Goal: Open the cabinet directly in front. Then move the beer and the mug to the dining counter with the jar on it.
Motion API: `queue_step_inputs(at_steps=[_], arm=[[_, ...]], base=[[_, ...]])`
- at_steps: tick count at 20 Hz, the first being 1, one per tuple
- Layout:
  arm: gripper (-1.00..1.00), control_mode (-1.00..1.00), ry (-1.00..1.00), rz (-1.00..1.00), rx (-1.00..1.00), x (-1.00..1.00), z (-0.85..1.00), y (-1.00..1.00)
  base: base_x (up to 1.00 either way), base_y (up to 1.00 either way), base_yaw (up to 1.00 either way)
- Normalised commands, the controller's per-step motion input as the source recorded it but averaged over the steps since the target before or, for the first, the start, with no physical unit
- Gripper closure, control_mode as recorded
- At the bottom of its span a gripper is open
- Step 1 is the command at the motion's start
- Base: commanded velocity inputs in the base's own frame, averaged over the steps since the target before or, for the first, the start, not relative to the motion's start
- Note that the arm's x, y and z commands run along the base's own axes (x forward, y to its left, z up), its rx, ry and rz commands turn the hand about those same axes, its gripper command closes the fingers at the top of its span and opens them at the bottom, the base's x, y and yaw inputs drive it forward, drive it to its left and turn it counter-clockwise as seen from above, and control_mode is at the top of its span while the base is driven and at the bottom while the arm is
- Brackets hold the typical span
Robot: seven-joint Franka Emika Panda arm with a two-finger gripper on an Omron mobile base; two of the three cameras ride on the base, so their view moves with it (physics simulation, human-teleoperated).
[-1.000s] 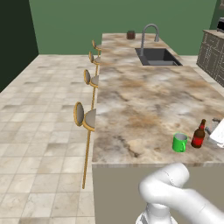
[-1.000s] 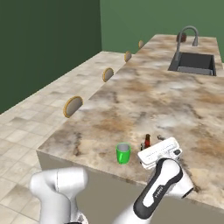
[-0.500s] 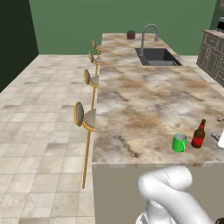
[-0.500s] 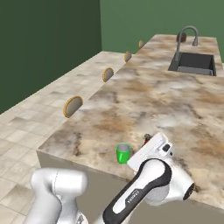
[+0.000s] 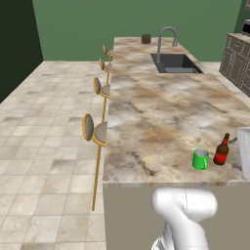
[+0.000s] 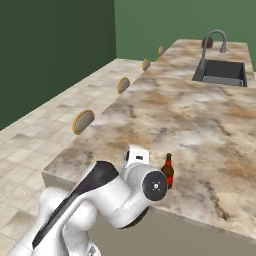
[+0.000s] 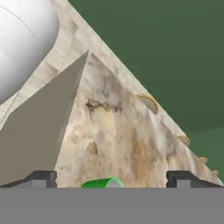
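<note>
The green mug [image 5: 200, 159] and the brown beer [image 5: 222, 150] with its red label stand upright side by side on the dining counter [image 5: 156, 117], near its front edge. The jar [image 5: 145, 39] sits at the counter's far end. In the hand view my gripper [image 7: 113, 178] is open, its tips wide apart, and the mug's rim [image 7: 103, 183] shows low between them. The white hand [image 5: 243, 151] hangs just right of the beer. In the right base view my arm [image 6: 125, 195] covers the mug, and the beer [image 6: 168, 171] stands beside it. The cabinet is out of view.
A dark sink [image 5: 176, 62] and an arched faucet [image 5: 166, 36] sit in the far half of the counter. Round gold-framed stools [image 5: 95, 131] line its left side over tiled floor. Dark drawer units [image 5: 237, 58] stand at the far right.
The hand has moved to the left. The arm has swung up in front of the mug in the right base view. Mug and beer have stayed put.
</note>
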Motion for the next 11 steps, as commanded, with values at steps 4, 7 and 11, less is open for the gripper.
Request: queue_step_inputs(at_steps=[4,7,11], arm=[[-1.00,-1.00,0.00,0.00,-0.83,-0.52,0.40,1.00],[-1.00,-1.00,0.00,0.02,-0.82,-0.25,0.28,1.00],[-1.00,-1.00,0.03,0.05,-0.75,-0.02,0.04,1.00]], base=[[0.00,0.00,0.00],[0.00,0.00,0.00],[0.00,0.00,0.00]])
